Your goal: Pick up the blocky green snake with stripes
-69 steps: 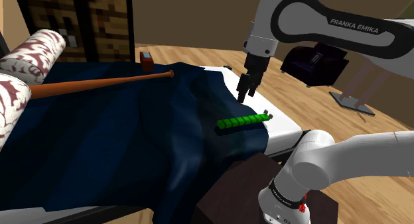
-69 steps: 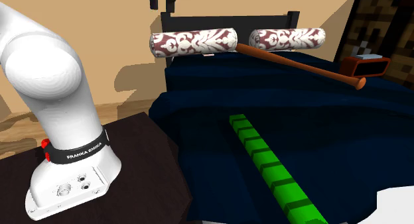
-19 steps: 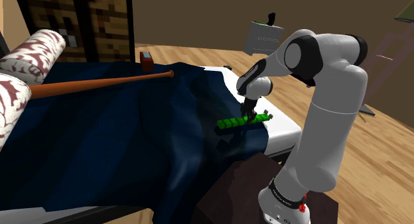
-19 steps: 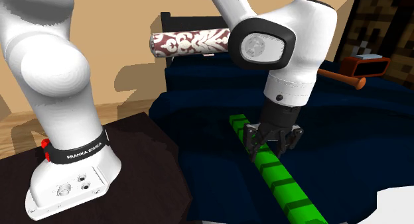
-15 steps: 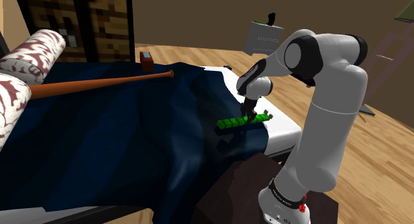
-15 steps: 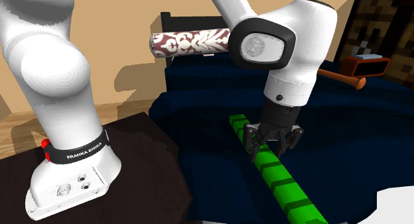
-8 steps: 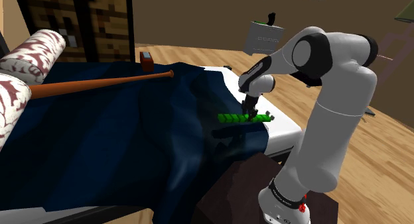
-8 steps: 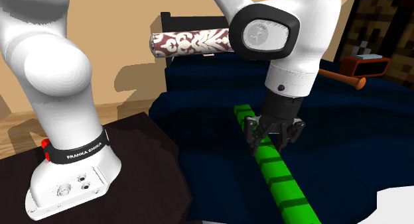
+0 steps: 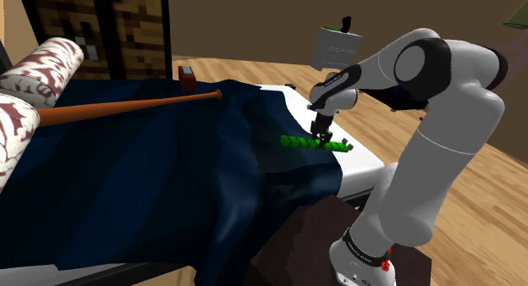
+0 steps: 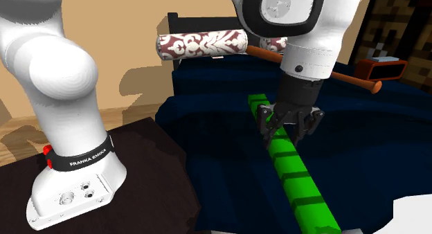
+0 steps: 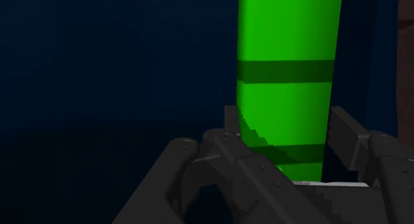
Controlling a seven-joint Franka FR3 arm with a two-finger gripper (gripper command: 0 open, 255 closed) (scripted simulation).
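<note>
The all-black hand (image 10: 288,136) is clasping the blocky, dark-striped green snake (image 10: 296,174) near its middle over the navy bedcover (image 10: 388,149); the snake is looking stiff, probably light, and balanced.

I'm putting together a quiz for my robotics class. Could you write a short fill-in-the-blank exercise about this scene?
1. The snake clasped in the gripper is bright ____ in colour.
2. The snake's stripes are ____ than the rest of it.
3. The bat lies on a dark ____ blanket.
Missing words: green; darker; blue.
</note>
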